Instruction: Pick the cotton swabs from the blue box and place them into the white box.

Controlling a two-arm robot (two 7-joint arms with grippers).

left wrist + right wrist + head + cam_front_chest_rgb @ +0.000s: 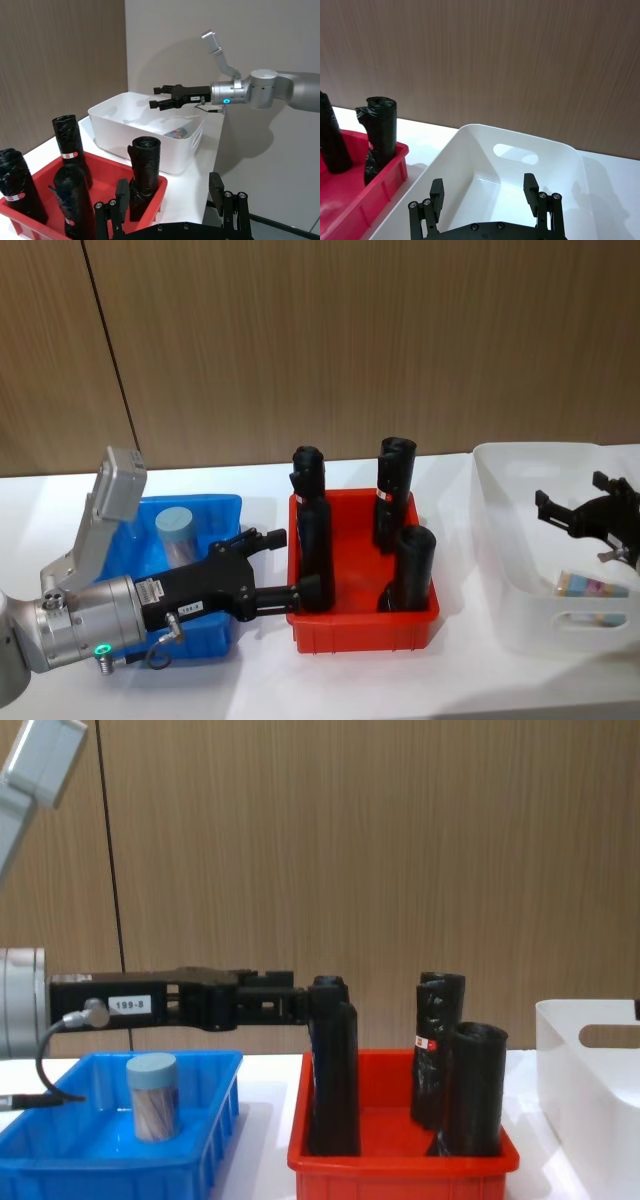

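Note:
One cotton swabs jar (pixel 177 530) with a pale lid stands upright in the blue box (pixel 215 508), also seen in the chest view as the jar (pixel 152 1096) in the blue box (pixel 215 1112). My left gripper (pixel 288 563) is open and empty, held above the blue box's right end with its fingertips by the red bin. A colourful packet lies on the floor of the white box (pixel 500 540). My right gripper (pixel 567 498) hangs open and empty over the white box (pixel 470 150). In the left wrist view the right gripper (pixel 160 98) hovers above the white box.
A red bin (pixel 360 625) with several upright black rolls (pixel 313 540) stands between the two boxes, close to my left fingertips. A wooden wall runs behind the white table (pixel 330 685).

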